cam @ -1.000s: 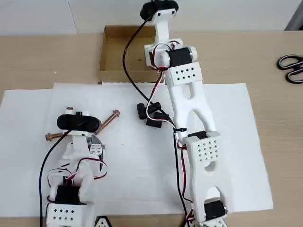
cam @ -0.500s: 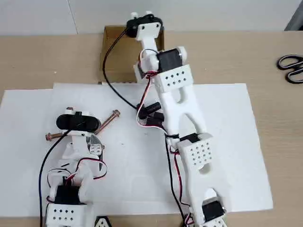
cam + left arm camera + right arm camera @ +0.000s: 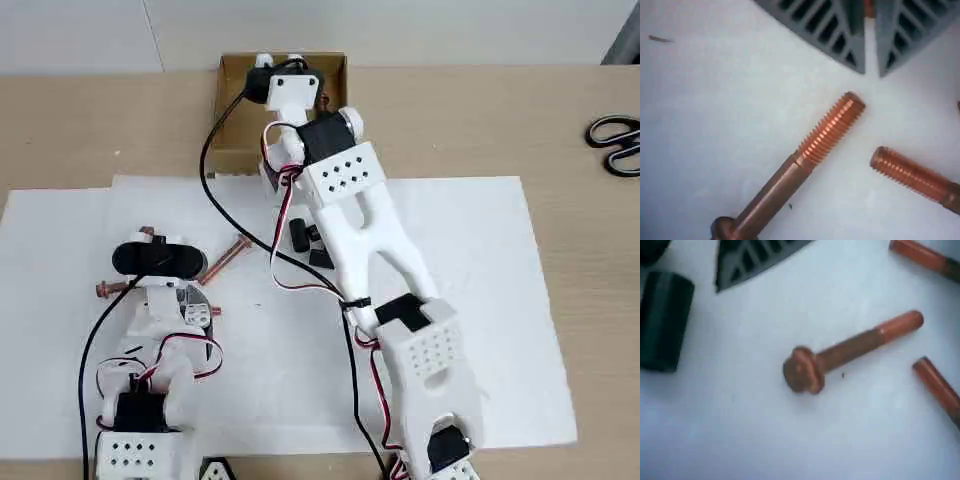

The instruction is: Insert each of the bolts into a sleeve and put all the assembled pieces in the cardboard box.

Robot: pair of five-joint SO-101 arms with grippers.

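From up high: saw the right tool (image 3: 279, 62) just in front of the cardboard box (image 3: 232, 120); could not tell whether open or shut, nor what lay inside. Saw black sleeves (image 3: 299, 235) and loose bolts (image 3: 228, 258) on the paper (image 3: 480, 300), apart, not joined.

Left wrist: found the left tool (image 3: 870, 67) just beside a bare bolt's tip; could not tell its grip.

Right wrist: spotted one bolt near a sleeve, not inside. Judged plenty of work left: bolts into sleeves, then into the box.
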